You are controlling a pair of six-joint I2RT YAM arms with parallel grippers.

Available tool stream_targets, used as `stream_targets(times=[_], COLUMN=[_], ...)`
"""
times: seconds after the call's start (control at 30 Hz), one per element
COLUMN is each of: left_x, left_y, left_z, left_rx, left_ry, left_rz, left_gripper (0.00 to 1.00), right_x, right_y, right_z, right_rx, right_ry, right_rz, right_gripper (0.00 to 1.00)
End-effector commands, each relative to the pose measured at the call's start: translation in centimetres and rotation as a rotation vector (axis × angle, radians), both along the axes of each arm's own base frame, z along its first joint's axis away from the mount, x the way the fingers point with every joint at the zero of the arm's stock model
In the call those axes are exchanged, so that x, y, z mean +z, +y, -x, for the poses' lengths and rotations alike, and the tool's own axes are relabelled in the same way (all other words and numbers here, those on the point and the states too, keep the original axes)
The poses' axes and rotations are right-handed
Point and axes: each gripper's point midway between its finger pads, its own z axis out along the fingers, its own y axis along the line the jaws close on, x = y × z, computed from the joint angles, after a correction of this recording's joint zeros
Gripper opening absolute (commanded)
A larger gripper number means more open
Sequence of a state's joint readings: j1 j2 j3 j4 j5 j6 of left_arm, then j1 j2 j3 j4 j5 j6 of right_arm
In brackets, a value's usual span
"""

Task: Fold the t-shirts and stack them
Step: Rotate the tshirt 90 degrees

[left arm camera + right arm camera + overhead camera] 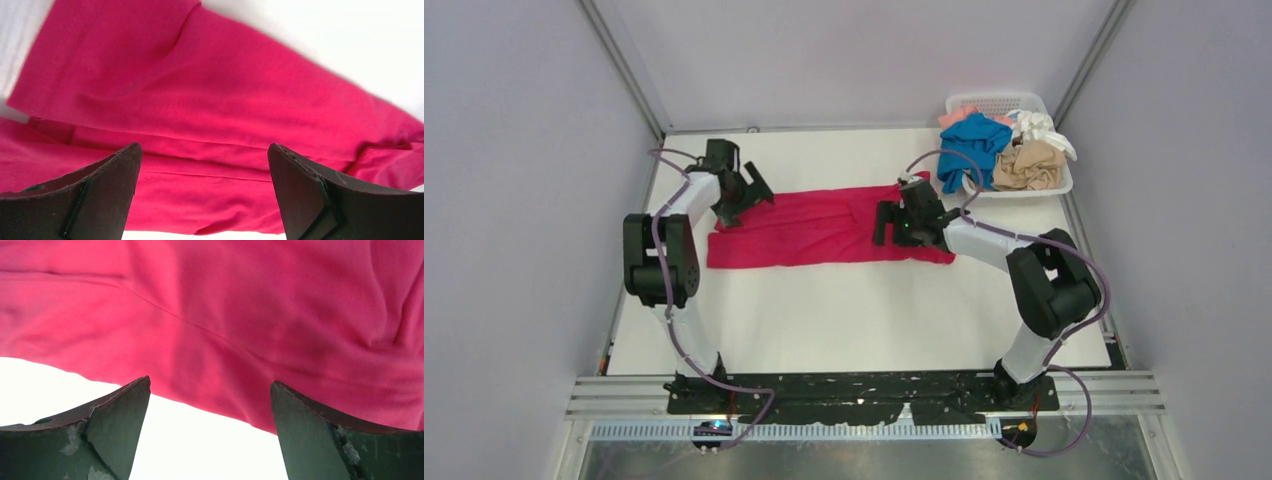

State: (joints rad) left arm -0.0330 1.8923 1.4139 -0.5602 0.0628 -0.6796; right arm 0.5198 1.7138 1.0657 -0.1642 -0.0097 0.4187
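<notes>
A magenta-red t-shirt (809,228) lies folded into a long band across the middle of the white table (844,310). My left gripper (751,196) hovers open over its left end; in the left wrist view the cloth (210,100) fills the space between the wide-set jaws and nothing is pinched. My right gripper (886,224) stands open over the band's right part, and the shirt's edge (225,330) runs just beyond its fingertips. Blue (972,145), tan (1029,165), white (1039,125) and peach-pink (956,116) t-shirts lie crumpled in the basket.
A white lattice basket (1009,102) sits at the table's back right corner, close behind the right arm. Grey walls and metal frame posts enclose the table on three sides. Bare white tabletop lies in front of the red shirt.
</notes>
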Motion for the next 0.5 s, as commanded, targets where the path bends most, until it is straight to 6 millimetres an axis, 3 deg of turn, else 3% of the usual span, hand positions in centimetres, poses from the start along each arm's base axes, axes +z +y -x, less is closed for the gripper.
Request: stream_targets(times=[0.0, 0.1, 0.2, 0.23, 0.27, 0.3, 0.33, 0.37, 0.4, 0.43, 0.47], left_x=[-0.7, -2.2, -2.6, -2.6, -2.0, -2.3, -2.7, -3.2, -3.9, -4.5, -5.0], left_y=[-1.7, -3.0, -4.3, -4.5, -4.7, -4.9, -4.8, -4.9, -5.1, -5.4, -6.3], left_z=[0.6, 3.3, 8.3, 9.5, 10.5, 11.6, 12.8, 13.8, 14.9, 16.0, 17.1], left_rx=[-0.034, -0.079, -0.093, -0.081, -0.078, -0.081, -0.065, -0.065, -0.070, -0.071, -0.081], left_ry=[0.050, 0.114, 0.168, 0.150, 0.121, 0.126, 0.148, 0.170, 0.197, 0.230, 0.262], left_rz=[0.067, 0.100, 0.144, 0.143, 0.148, 0.151, 0.139, 0.132, 0.132, 0.145, 0.181], left_gripper=[1.00, 1.00, 1.00, 1.00, 1.00, 1.00, 1.00, 1.00, 1.00, 1.00, 1.00], right_x=[-3.1, -4.4, -4.2, -5.0, -3.8, -4.7, -3.3, -4.3, -2.7, -3.8, -1.9], right_y=[-0.9, -2.0, -2.3, -2.8, -2.3, -2.5, -1.8, -1.6, -0.6, -0.3, 0.8], right_z=[1.5, 0.7, -1.8, -2.2, -3.8, -4.1, -5.8, -6.1, -7.8, -8.1, -10.0], right_rx=[-0.102, -0.138, -0.158, -0.171, -0.162, -0.164, -0.151, -0.142, -0.118, -0.108, -0.081], right_ry=[0.123, 0.155, 0.158, 0.188, 0.168, 0.194, 0.162, 0.186, 0.155, 0.182, 0.147], right_rz=[-0.100, -0.093, -0.113, -0.108, -0.133, -0.120, -0.144, -0.134, -0.165, -0.158, -0.194], right_gripper=[0.95, 0.95, 0.95, 0.95, 0.95, 0.95, 0.95, 0.95, 0.95, 0.95, 0.95])
